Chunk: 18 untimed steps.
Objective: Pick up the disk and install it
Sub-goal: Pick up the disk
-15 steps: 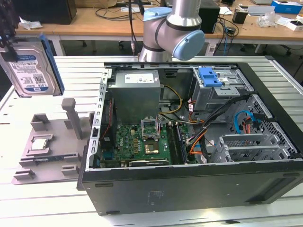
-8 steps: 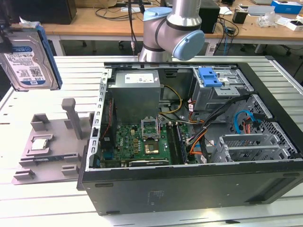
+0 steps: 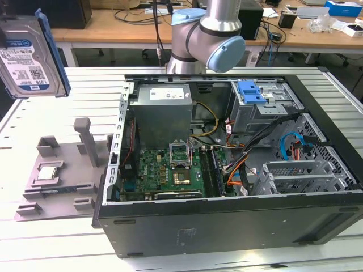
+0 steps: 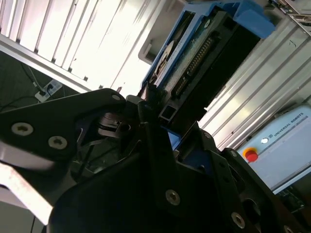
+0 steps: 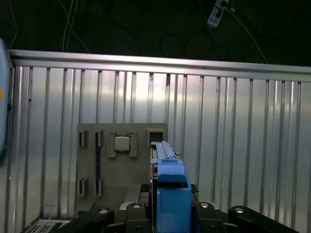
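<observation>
The disk [image 3: 29,56], a silver-grey hard drive with a white-and-blue label in a blue bracket, hangs upright in the air at the exterior view's far upper left, above the slatted table. In the second wrist view my gripper [image 4: 156,106] is shut on the disk [image 4: 204,53], with black fingers [image 4: 146,121] clamped on its connector end. The first wrist view looks along the disk's blue-framed edge [image 5: 167,174] down at the table. The disk is well clear of the open computer case [image 3: 227,224].
The grey fixture [image 3: 57,175] below the disk holds a small square CPU chip [image 3: 47,173]. Inside the case are a motherboard [image 3: 170,170], loose cables, and a blue latch on a metal drive cage [image 3: 252,93]. The arm's joint [image 3: 207,34] rises behind the case.
</observation>
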Tool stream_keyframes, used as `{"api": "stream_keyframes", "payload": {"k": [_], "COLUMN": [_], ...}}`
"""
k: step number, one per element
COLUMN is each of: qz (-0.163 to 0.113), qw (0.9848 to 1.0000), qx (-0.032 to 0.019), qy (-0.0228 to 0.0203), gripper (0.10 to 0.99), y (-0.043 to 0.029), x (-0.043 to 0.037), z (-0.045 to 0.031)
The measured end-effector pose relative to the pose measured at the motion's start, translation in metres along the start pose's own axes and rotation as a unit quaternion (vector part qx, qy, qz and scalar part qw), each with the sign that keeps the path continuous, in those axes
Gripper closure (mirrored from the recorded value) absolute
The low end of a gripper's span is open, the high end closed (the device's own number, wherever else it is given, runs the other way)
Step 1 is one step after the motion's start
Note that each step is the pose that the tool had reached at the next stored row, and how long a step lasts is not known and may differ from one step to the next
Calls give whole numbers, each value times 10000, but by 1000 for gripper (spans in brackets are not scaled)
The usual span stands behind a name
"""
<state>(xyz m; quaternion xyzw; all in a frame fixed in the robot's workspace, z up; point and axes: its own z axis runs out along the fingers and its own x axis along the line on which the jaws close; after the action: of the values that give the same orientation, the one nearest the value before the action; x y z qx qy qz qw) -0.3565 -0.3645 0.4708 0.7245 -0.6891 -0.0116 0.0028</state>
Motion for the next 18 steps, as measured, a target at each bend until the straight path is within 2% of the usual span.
{"api": "stream_keyframes", "payload": {"k": [6,8,11,18], "qz": [0,0,0,0], "qw": [10000,10000,10000,10000], "qx": [0,0,-1,0], "qy": [0,0,0,0], "gripper": [718,718,718,718], "y": [3,4,6,6], "x": [-3,-5,-7,-7], "z": [-163,-247,-331,-345]}}
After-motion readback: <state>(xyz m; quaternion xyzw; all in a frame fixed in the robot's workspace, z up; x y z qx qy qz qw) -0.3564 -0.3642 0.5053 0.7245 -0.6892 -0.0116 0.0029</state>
